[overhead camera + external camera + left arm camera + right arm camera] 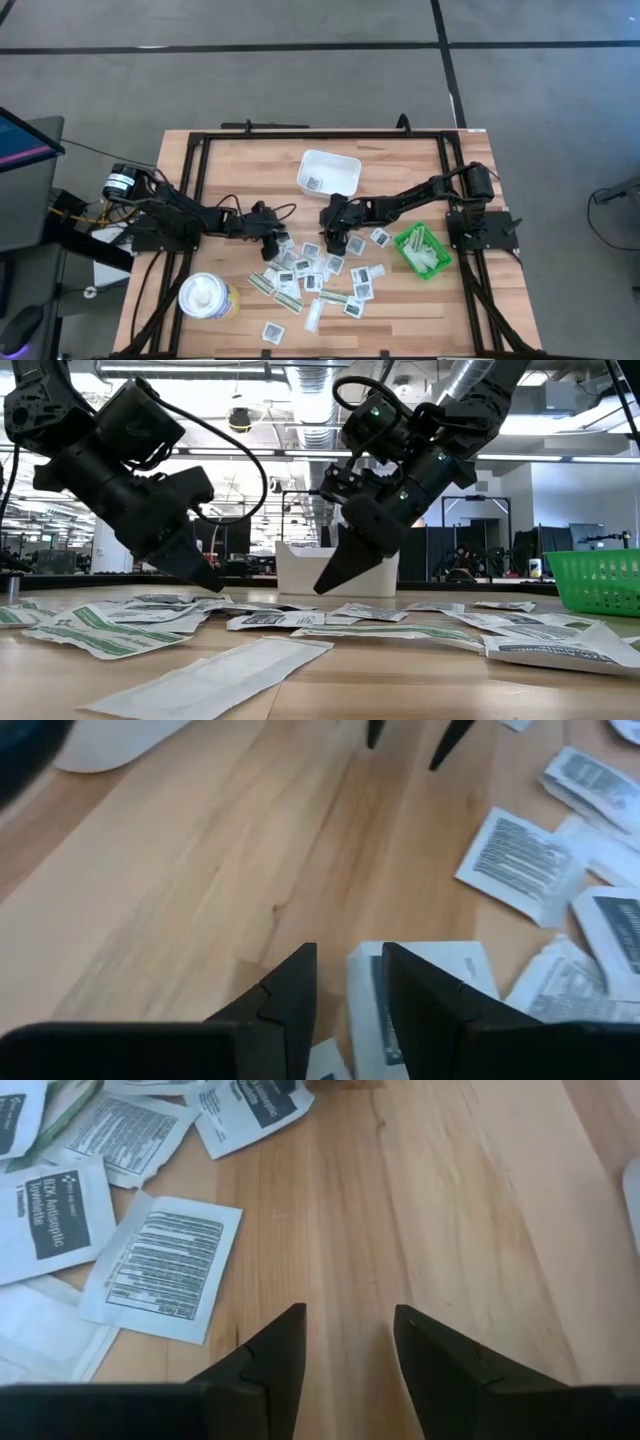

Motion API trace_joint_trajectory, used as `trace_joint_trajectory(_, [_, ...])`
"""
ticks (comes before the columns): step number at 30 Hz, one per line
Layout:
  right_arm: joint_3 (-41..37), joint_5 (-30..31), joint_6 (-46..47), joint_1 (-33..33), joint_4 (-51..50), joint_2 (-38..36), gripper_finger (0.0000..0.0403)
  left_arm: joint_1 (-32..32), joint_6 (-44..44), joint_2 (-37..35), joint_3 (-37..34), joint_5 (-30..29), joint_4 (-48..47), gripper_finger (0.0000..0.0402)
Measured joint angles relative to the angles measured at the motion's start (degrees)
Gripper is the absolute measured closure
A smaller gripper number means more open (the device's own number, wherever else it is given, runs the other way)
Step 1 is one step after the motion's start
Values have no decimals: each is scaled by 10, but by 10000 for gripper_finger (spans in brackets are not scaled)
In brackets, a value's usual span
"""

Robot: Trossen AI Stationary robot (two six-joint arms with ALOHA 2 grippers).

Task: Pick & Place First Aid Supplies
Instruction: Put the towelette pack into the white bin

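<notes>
Both hands, left (272, 238) and right (335, 243), hover empty and parted above flat packets (318, 280) pointing every way.

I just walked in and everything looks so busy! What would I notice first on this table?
First, the big scatter of first aid packets on the near half of the wooden table. Two dark arms lean in over it: the left pincer and the right pincer, both open and holding nothing. A white tray sits behind the pile, and a green bin stands to its right.
</notes>
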Motion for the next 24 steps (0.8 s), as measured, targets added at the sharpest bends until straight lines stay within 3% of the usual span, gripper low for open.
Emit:
trace_joint_trajectory(12, [0, 0, 0, 0, -3, 0, 256, 0, 1, 8, 1, 13, 9, 281])
trace_joint_trajectory(18, [0, 0, -1, 0, -1, -1, 256, 0, -7, 76, 2, 3, 65, 282])
trace_joint_trajectory(24, [0, 0, -1, 0, 0, -1, 256, 0, 15, 95, 3, 4, 88, 322])
